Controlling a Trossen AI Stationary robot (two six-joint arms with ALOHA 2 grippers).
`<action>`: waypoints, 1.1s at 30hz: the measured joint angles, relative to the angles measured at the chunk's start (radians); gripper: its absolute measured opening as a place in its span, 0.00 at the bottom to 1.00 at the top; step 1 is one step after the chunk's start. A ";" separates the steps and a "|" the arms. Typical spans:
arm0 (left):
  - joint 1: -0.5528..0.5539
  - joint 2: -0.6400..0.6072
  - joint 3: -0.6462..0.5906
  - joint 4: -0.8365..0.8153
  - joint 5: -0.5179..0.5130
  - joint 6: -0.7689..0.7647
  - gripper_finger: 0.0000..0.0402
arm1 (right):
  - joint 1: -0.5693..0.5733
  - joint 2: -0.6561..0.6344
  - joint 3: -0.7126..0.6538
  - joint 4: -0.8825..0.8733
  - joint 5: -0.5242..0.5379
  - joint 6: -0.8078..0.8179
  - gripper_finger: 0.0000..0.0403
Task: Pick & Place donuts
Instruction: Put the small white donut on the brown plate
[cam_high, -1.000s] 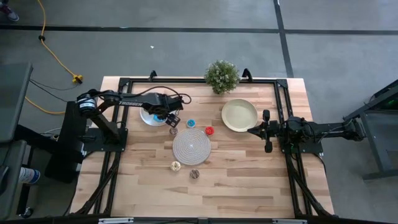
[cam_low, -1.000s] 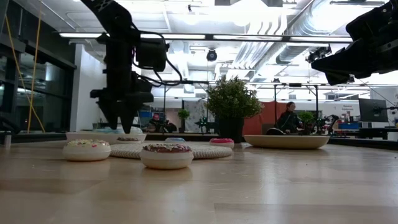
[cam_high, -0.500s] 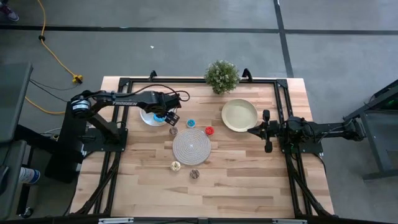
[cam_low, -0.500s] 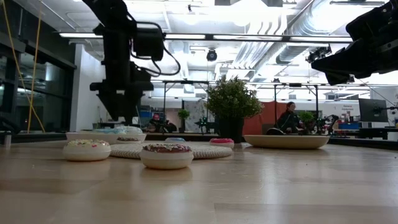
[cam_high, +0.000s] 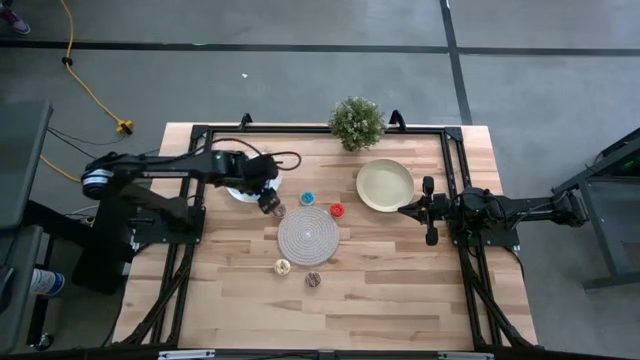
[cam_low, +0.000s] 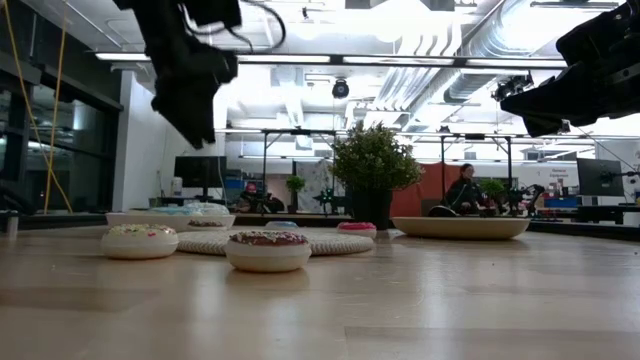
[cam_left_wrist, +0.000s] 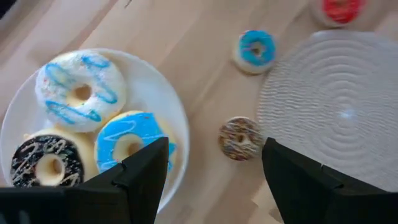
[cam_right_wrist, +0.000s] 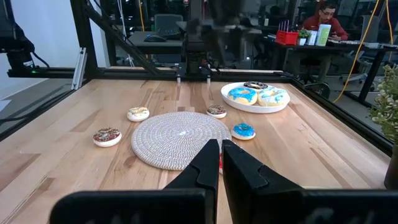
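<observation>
My left gripper is open and holds nothing. It hangs high over the near right rim of the white plate, high in the low view. On that plate lie a white-blue donut, a blue donut and a dark donut. On the bare wood lie a small blue donut, a brown sprinkled donut and a red donut. A tan donut and another brown donut sit nearer the near edge. My right gripper is shut and waits at the table's right.
The round woven mat lies mid-table with no donut on it. A cream-yellow plate sits right of it, near my right gripper. A potted plant stands at the far edge. Black frame rails run along the table's left and right sides.
My left gripper has risen from just above the white plate to well above the table. It has also drawn a little toward the near edge and tipped. The donuts on the plate and on the table have stayed where they were.
</observation>
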 joint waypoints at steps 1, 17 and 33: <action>-0.016 -0.016 0.000 -0.006 0.010 0.001 0.62 | 0.000 0.000 0.000 0.000 0.000 0.000 0.03; -0.443 -0.119 -0.001 -0.098 0.169 -0.054 0.62 | 0.000 0.000 0.000 0.000 0.000 0.000 0.03; -0.703 0.174 -0.001 0.097 0.074 -0.214 0.62 | 0.000 0.000 0.000 -0.001 0.000 0.000 0.03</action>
